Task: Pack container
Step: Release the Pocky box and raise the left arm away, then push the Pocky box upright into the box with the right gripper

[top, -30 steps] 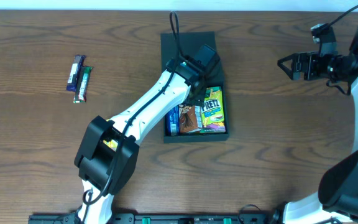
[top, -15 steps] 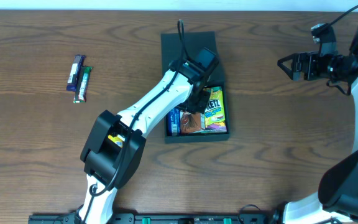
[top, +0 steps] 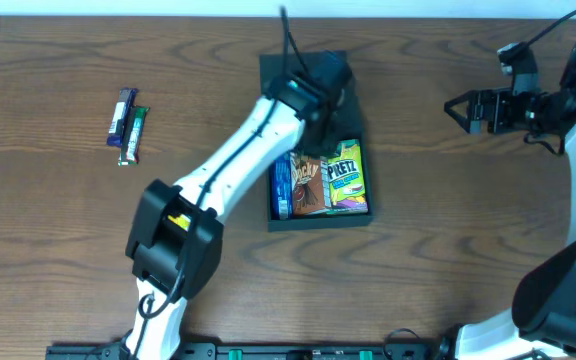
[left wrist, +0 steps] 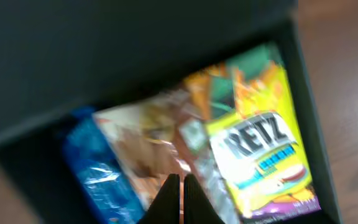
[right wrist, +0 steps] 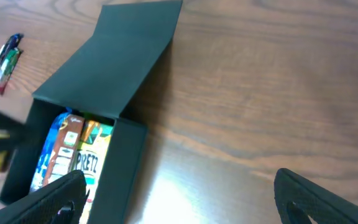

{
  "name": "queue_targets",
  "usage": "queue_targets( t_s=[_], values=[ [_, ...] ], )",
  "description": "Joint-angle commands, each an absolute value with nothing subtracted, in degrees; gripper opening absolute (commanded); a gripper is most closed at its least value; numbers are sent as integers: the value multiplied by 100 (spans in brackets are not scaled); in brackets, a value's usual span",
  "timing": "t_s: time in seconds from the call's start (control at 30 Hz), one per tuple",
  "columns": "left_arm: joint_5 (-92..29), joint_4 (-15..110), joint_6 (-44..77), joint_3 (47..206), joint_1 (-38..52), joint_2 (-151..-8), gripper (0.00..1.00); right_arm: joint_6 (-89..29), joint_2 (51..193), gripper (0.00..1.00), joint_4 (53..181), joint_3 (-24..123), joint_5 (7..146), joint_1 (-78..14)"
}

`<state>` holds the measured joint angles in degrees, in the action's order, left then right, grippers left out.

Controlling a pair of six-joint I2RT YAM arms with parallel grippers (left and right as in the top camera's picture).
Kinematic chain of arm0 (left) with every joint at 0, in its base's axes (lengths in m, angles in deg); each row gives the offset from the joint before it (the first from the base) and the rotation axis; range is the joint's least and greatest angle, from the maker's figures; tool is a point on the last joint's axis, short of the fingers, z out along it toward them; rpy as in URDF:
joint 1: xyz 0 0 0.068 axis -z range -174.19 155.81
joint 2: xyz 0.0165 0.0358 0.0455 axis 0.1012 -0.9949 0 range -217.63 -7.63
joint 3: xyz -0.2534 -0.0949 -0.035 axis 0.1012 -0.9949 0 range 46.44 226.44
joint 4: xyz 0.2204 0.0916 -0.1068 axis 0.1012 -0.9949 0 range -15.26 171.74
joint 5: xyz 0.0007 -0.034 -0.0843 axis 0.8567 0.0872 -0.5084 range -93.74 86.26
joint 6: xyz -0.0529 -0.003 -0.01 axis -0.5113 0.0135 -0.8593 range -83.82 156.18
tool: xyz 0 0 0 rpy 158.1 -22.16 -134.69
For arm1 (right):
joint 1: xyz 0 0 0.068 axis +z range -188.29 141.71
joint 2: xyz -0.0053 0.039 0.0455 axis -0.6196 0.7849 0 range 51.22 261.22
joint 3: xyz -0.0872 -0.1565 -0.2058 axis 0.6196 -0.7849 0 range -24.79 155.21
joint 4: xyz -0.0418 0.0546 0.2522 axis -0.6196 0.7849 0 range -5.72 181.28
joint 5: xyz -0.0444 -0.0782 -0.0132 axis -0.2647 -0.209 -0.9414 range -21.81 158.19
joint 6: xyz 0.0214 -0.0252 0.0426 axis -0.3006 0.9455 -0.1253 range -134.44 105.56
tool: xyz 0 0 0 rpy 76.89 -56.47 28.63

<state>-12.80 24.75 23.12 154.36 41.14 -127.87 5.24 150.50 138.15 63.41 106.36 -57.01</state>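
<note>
The dark teal-green container (top: 360, 130) sits at mid-table with its flap lid (top: 273, 75) open toward the far side. Inside lie a blue pack (top: 280, 188), a brown Pocky pack (top: 307, 185) and a yellow Pretz pack (top: 346, 177). My left gripper (top: 320, 110) hovers over the box's far end, shut and empty; in the left wrist view its tips (left wrist: 181, 186) are closed above the brown pack (left wrist: 154, 137). My right gripper (top: 460, 108) is open and empty at the right, well clear of the box (right wrist: 129, 155).
Two snack bars lie side by side at the far left, a purple one (top: 121, 112) and a green one (top: 133, 134). They also show in the right wrist view (right wrist: 6, 59). The table's far edge runs just behind the lid.
My left gripper has drawn back from the packs toward the box's far end. The Pretz and Pocky packs now lie in plain sight. The right arm has barely moved.
</note>
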Motion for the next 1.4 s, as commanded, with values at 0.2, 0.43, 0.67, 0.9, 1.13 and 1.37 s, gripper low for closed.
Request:
queue_targets(
  t_s=[0.2,0.43,0.67,0.9,1.13,1.37],
  values=[
    [-1702,2436,1845,15733,2593,-12868,6,1354,15072,97,14597,6330,11045,-4481],
    [-1883,2508,2096,15733,2031,-12868,6,1350,15363,89,14388,6155,11051,-3170],
    [-1883,2564,2450,15733,1911,-12868,5,1324,16283,85,14289,6153,11569,-2472],
    [-1883,2560,2553,15733,1911,-12868,6,1127,16853,83,14103,6153,11646,-2319],
    [-1883,2564,2553,15733,1911,-12868,6,954,16919,83,14062,6158,11670,-2326],
    [-1883,2569,2553,15733,1911,-12868,6,666,16895,83,14132,6169,11663,-2466]
  ],
)
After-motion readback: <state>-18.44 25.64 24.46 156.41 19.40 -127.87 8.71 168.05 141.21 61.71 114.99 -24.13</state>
